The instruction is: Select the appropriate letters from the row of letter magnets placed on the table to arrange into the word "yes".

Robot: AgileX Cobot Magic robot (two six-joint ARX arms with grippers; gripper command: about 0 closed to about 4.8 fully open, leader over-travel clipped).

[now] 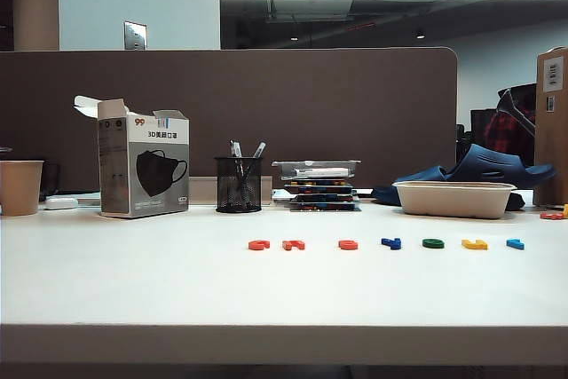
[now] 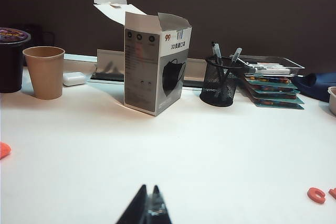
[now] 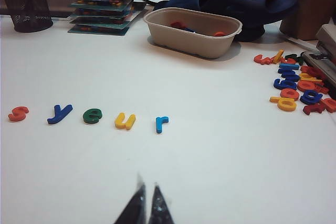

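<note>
The letter magnets lie in a row on the white table (image 1: 133, 281). From left to right the row has three orange-red letters, then a dark blue y (image 1: 391, 243), a green e (image 1: 433, 243), a yellow letter (image 1: 474, 244) and a light blue letter (image 1: 515, 243). The right wrist view shows the orange-red s (image 3: 18, 114), the y (image 3: 59, 114) and the e (image 3: 92, 116) side by side. My right gripper (image 3: 147, 187) is shut and empty, well short of the row. My left gripper (image 2: 149, 188) is also shut and empty, over bare table. Neither gripper shows in the exterior view.
A mask box (image 1: 144, 170), a paper cup (image 1: 19, 187), a mesh pen holder (image 1: 239, 184) and stacked trays (image 1: 319, 185) line the back. A beige bowl (image 3: 191, 34) and a pile of loose letters (image 3: 299, 85) lie at the right. Three orange-red letters show in the left wrist view.
</note>
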